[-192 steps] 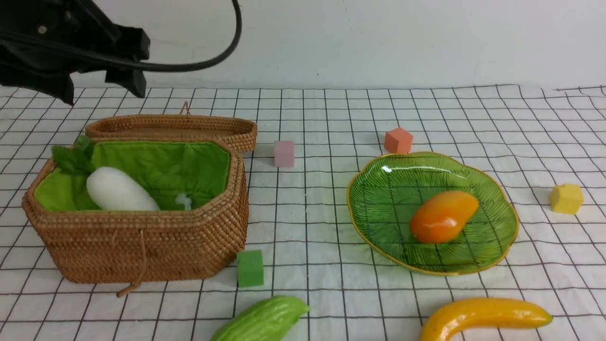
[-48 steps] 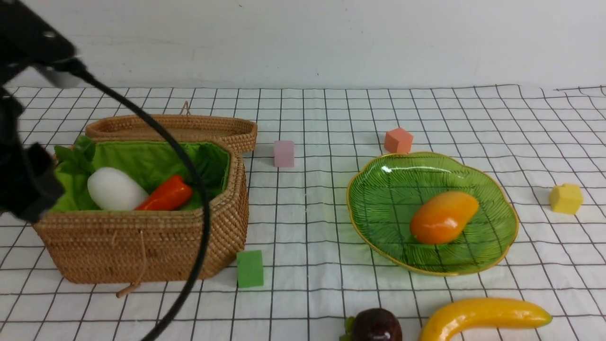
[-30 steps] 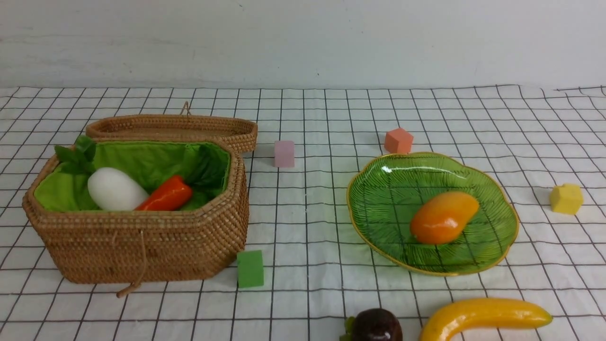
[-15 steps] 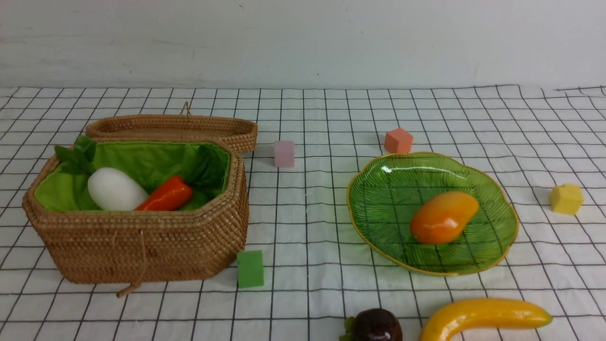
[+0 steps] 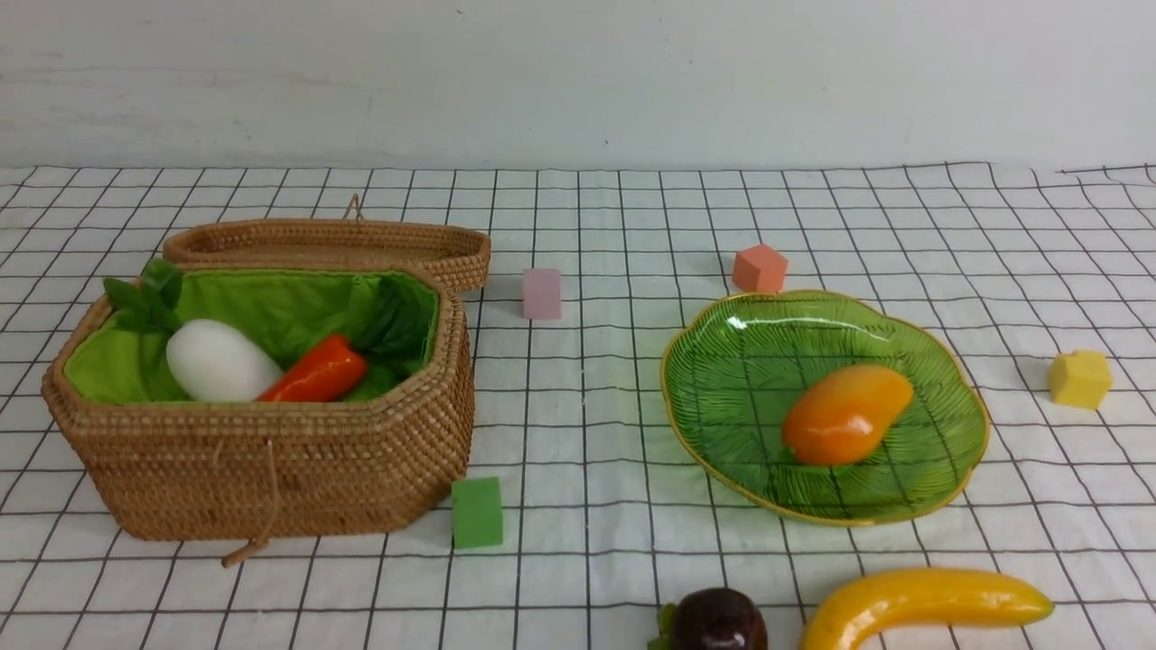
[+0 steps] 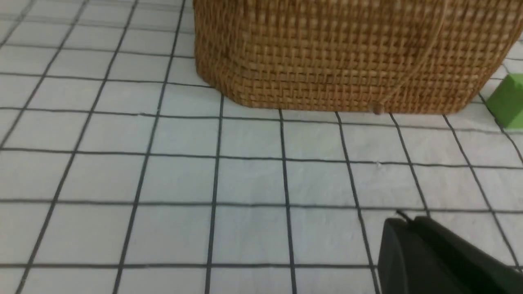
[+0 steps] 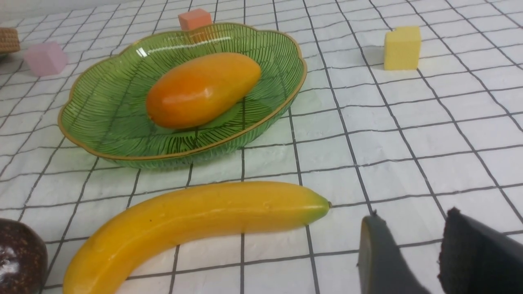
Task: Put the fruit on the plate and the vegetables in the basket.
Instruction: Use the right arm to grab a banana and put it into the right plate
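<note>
Now, on my far left, the left gripper (image 6: 408,228) is hovering low over the checked cloth (image 6: 163,175) in front of the basket (image 5: 271,460), its jaws pressed together on nothing. The basket is standing with its lid (image 5: 334,242) folded back, and the white radish (image 5: 221,361) and the red pepper (image 5: 316,372) are lying side by side, touching, on the green lining. A green cube (image 5: 476,512) is sitting just beside the basket's near corner, and a pink cube (image 5: 542,292) is sitting farther back. An orange cube (image 5: 759,267) is resting behind the plate (image 5: 750,379), which is carrying the mango (image 5: 846,413). I am seeing the purple fruit (image 5: 718,621) and the banana (image 5: 921,603) lying on the cloth at the near edge, in front of the plate. A yellow cube (image 5: 1080,378) is sitting well off to the right. The right gripper (image 7: 412,228) is hanging just past the banana's tip, its jaws apart and empty.
</note>
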Robot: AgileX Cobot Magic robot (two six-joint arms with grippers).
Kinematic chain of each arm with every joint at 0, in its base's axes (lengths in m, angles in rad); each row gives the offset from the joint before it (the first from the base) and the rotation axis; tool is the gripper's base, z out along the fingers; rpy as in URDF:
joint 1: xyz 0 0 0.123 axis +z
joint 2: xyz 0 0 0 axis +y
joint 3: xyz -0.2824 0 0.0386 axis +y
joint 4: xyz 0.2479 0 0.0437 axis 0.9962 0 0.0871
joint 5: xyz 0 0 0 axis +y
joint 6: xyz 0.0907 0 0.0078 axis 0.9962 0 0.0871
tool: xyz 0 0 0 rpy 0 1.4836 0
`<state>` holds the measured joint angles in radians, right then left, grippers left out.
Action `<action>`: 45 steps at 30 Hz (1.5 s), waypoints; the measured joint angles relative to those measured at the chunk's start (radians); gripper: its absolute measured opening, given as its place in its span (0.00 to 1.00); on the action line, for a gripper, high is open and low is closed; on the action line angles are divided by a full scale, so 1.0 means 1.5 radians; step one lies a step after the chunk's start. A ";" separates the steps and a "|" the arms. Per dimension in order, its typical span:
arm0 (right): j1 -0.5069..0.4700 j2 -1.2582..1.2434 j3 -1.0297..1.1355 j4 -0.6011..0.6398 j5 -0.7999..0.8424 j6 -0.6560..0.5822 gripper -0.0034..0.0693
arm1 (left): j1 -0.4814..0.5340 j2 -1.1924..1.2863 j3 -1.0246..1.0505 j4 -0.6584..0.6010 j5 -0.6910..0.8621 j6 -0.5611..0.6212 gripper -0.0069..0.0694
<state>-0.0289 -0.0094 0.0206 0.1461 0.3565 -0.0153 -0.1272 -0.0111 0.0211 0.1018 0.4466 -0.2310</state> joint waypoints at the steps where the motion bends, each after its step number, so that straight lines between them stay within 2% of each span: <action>1: 0.000 0.000 0.000 0.000 0.000 0.000 0.38 | 0.003 0.000 0.000 -0.003 -0.001 0.005 0.08; 16: 0.000 0.000 0.000 0.000 0.000 0.000 0.38 | 0.084 0.000 0.001 -0.025 -0.007 0.016 0.09; 26: 0.000 0.000 0.000 0.000 0.000 0.000 0.38 | 0.087 0.000 0.005 -0.068 -0.028 -0.031 0.10; 31: 0.000 0.000 0.000 0.000 0.000 0.000 0.38 | 0.089 0.000 0.005 -0.058 -0.025 0.011 0.10; 40: 0.000 0.000 0.000 0.000 0.000 0.000 0.38 | 0.133 0.000 0.005 -0.068 -0.023 0.076 0.11; 45: 0.000 0.000 0.000 0.000 0.000 0.000 0.38 | 0.133 0.000 0.005 -0.075 -0.023 0.086 0.11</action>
<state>-0.0289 -0.0094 0.0206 0.1461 0.3565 -0.0153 0.0723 -0.0111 0.0281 -0.0103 0.4121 -0.1017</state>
